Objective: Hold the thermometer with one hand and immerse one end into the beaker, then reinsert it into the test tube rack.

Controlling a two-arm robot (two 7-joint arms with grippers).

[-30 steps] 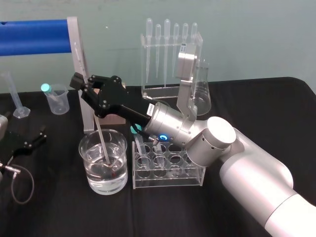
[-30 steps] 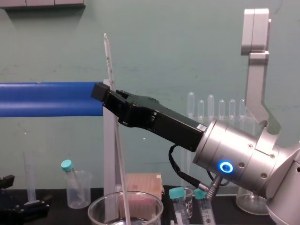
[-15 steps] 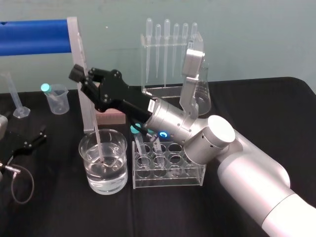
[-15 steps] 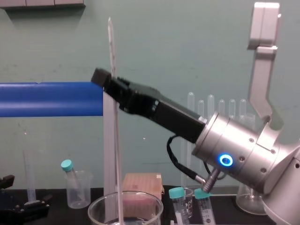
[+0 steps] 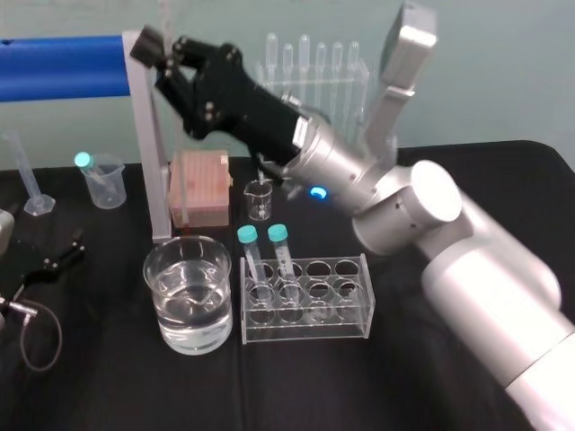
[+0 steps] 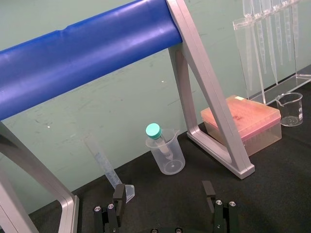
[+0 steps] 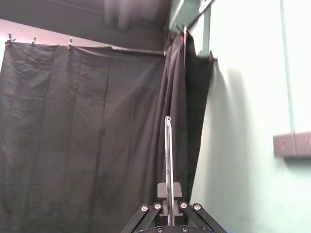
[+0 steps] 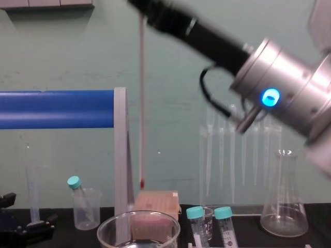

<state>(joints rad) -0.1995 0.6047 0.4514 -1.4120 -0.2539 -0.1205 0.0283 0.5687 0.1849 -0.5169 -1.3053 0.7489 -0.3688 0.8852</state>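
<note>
**Thermometer** (image 8: 140,103): 1 long, thin, whitish glass rod with a small red tip at its low end. It hangs upright in the air, clamped near its upper part in the right hand (image 5: 166,56). The tip is over the beaker (image 5: 180,341), apart from the rim and out of the water, just beside the grey post (image 5: 148,135).

**Right hand:** black and angular, 2 fingers closed on the rod. It sits high at the far left, on a smooth silver arm reaching across from the right. In the right wrist view the rod stands straight up from between the fingers.

**Beaker:** 1 wide, clear glass cylinder with a thick round rim, partly filled with clear water. It stands near left on the tabletop (image 5: 117,386), just left of the rack (image 5: 305,330).

**Rack:** clear acrylic block with round holes. 2 clear tubes with teal caps (image 5: 278,232) lean in its left holes.

**Left hand** (image 6: 163,191): black, 2 fingers apart, holding nothing, low at the left edge.

**Tabletop:** covered in matte black cloth.

**Other items:**
- 1 pink translucent box (image 5: 199,189), far of the beaker.
- 1 small glass beaker (image 5: 259,199), just right of the box.
- 1 plastic beaker (image 5: 103,184) at far left, with a teal-capped tube leaning in it.
- 1 slim measuring cylinder (image 5: 27,175), left of the plastic beaker.
- 1 acrylic stand (image 5: 314,117) at the far side, holding a row of bulb-topped pipettes.
- 1 clear conical flask (image 8: 283,212) at far right.
- 1 smooth blue bar (image 5: 58,67), lying level on the post.
</note>
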